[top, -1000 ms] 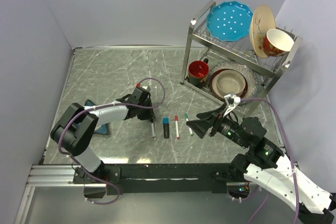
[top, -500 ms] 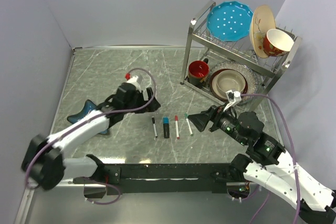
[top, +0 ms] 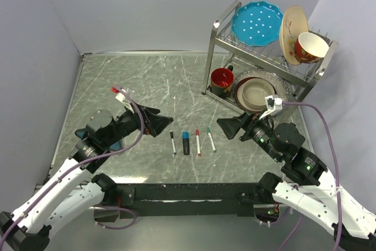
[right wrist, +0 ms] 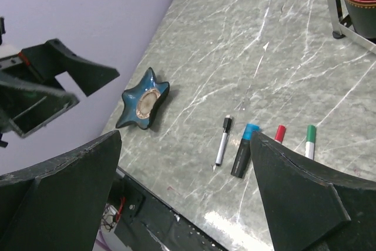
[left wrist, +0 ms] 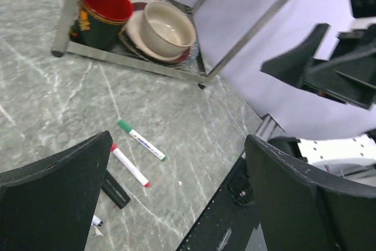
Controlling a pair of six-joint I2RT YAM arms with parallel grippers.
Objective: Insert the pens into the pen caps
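On the table (top: 135,80), between the two arms, we note the four pens (top: 185,143) lying side by side in a row, with the caps (right wrist: 252,129) seated on their far ends: black, blue, red, green, left to right in the top view. The left pincer (top: 160,124) and the right pincer (top: 226,127) both stand wide open and hold nothing, each hovering near its own end of the row, touching no pen. We judge the capping done for all four, though we cannot tell how firmly the caps sit, and no step seems left.
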